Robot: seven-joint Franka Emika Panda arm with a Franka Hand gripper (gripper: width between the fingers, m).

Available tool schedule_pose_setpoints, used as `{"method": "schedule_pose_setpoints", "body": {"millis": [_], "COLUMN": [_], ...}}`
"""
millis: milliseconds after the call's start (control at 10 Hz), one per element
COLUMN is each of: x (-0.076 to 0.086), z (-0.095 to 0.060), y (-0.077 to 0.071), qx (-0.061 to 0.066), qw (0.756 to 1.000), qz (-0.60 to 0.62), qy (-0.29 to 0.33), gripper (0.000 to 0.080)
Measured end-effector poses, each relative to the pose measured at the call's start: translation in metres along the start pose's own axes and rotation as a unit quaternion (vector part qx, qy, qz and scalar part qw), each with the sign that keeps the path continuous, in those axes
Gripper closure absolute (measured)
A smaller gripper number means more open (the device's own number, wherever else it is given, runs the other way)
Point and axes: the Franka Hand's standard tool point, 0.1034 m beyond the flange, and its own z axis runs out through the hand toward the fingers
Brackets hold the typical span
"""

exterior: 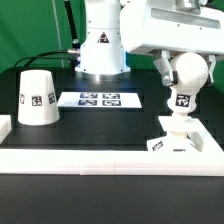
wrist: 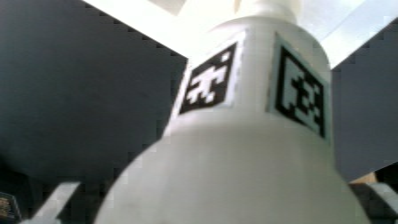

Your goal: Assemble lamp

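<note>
Standing upright on the exterior view's right, the bulb (exterior: pixel 182 102) has its thin end down on the flat square base (exterior: pixel 171 141). Its big round head is on top. The base lies on the black table (exterior: pixel 100 128), close to the near white rail (exterior: pixel 90 160).

The gripper (exterior: pixel 186 70) comes down from the white arm (exterior: pixel 165 25) and is right at the bulb's round head. The bulb hangs straight under it. From this side the fingers are easy to see on both sides of the round head, only partly behind it.

In the wrist view the bulb (wrist: pixel 231 120) fills the middle of the picture. It is wide close to the camera and gets thin farther away. Two black-and-white square tags show on its side. The gripper (wrist: pixel 222 205) has one finger (wrist: pixel 57 200) on each side of the wide part. Only the finger edges peek in, and they are blurry. The fingers squeeze the bulb.

The shade (exterior: pixel 38 97) stands far off on the exterior view's left, wide end down, with a tag on its side. The marker board (exterior: pixel 98 99) lies flat between the shade and the bulb, farther back on the table.
</note>
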Motion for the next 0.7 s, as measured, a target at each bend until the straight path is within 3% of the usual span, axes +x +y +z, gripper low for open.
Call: {"method": "schedule_pose_setpoints", "body": {"millis": [300, 700], "x": [-0.0086, -0.0094], "z": [0.0058, 0.0057], "y": [-0.0017, 0.0000], "qx": [0.002, -0.010], "qw": [1.000, 1.000], "qz": [0.001, 0.001], "qy": [-0.005, 0.016], "gripper": [0.0223, 0.0223]}}
